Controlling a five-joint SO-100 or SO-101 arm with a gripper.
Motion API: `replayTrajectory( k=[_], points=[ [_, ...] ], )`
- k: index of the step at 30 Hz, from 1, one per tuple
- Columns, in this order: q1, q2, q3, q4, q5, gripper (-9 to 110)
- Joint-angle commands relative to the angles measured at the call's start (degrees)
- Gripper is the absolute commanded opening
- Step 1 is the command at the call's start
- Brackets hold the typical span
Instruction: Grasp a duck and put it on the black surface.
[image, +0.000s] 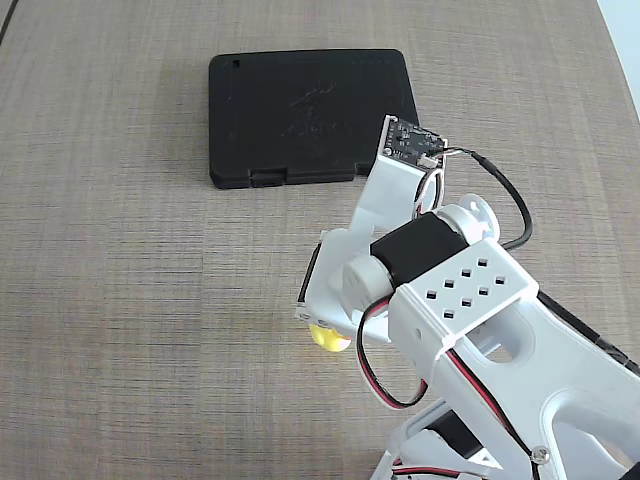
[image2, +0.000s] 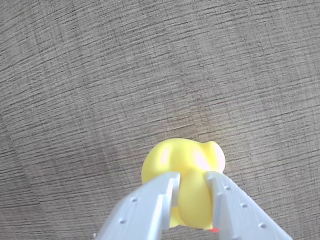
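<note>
The yellow duck (image2: 182, 165) sits between my two white fingers in the wrist view, and both fingers press against its sides. A bit of its red beak shows at the bottom edge. My gripper (image2: 192, 187) is shut on the duck at table level. In the fixed view only a sliver of the duck (image: 328, 338) shows under my gripper (image: 318, 325), on the table near the front. The black surface (image: 310, 115) lies flat at the back, well away from the duck.
The wood-grain table (image: 120, 300) spreads to the left and front. My white arm (image: 480, 330) fills the lower right of the fixed view, with its wires looping beside it.
</note>
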Motion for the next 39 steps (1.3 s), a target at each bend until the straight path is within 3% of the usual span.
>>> replayTrajectory(
  k=[1, 13, 20, 31, 39],
  points=[
    [0.62, 6.5, -5.1, 2.9, 0.44, 0],
    [15.12, 12.22, -20.39, 5.1, 6.06, 0],
    [23.12, 10.81, -21.01, -3.87, 12.39, 0],
    [23.47, -8.44, -22.06, -22.24, 29.53, 0],
    [18.37, -21.09, -22.15, -31.73, 32.78, 0]
  ],
)
